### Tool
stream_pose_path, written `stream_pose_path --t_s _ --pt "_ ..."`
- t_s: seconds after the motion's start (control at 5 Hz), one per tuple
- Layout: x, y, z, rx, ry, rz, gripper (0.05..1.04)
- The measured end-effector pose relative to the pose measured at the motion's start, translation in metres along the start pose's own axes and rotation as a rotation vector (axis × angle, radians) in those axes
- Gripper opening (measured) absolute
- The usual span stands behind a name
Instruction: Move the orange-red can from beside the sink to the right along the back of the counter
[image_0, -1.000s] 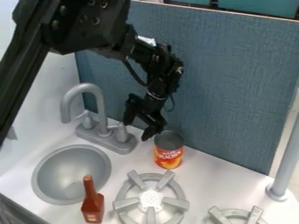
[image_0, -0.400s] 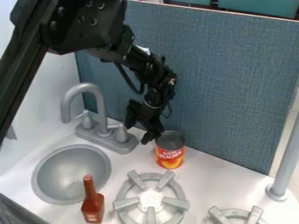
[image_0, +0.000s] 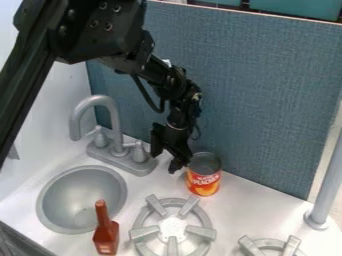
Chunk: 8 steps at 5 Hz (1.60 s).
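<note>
To the left of the pincer and nearer the camera, the round grey sink (image_0: 70, 200) is sunk into the white counter (image_0: 234, 200), with a paler round patch at the bottom of its bowl. Behind it, just left of the pincer, stands the grey faucet (image_0: 114, 120), its spout curving toward the sink. In front and to the left of the pincer, a red-brown bottle (image_0: 105, 237) stands by the sink's edge, with a wide body and a long, narrow neck; what it contains cannot be told.

The black pincer (image_0: 166, 163) hangs low with its two fingers spread apart, gripping nothing. In front of it sits a grey burner (image_0: 172, 229) with raised bars.

Just right of the pincer, close beside its nearer finger, the can (image_0: 203, 182) stands upright on the counter; whether they touch cannot be told. Its label is red above and yellow-orange below, with pale lettering, and its round top is dark grey, either a recessed lid or an open mouth. Farther right and nearer the camera is a second burner (image_0: 270, 246), then a grey post (image_0: 327, 185).
</note>
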<state>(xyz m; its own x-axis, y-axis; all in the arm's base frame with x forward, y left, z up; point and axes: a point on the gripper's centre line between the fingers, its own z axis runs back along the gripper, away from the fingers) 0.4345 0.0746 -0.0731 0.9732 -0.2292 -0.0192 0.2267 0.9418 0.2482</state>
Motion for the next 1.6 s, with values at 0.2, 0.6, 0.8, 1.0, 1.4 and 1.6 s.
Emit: stream_pose_path --t_s 0.2,0.6,0.8,1.0,1.4,1.6 --pt "0.009 -0.043 0.005 -0.053 -0.019 -0.090 0.999" --pt "0.017 -0.115 0.016 -0.146 -0.050 -0.222 0.999" --pt "0.020 -0.138 0.025 -0.170 -0.070 -0.265 0.999" --pt "0.020 -0.155 0.041 -0.199 -0.119 -0.298 0.999" --pt "0.014 -0.178 0.061 -0.231 -0.155 -0.364 0.999" --pt "0.000 -0.175 0.072 -0.225 -0.127 -0.354 0.999"
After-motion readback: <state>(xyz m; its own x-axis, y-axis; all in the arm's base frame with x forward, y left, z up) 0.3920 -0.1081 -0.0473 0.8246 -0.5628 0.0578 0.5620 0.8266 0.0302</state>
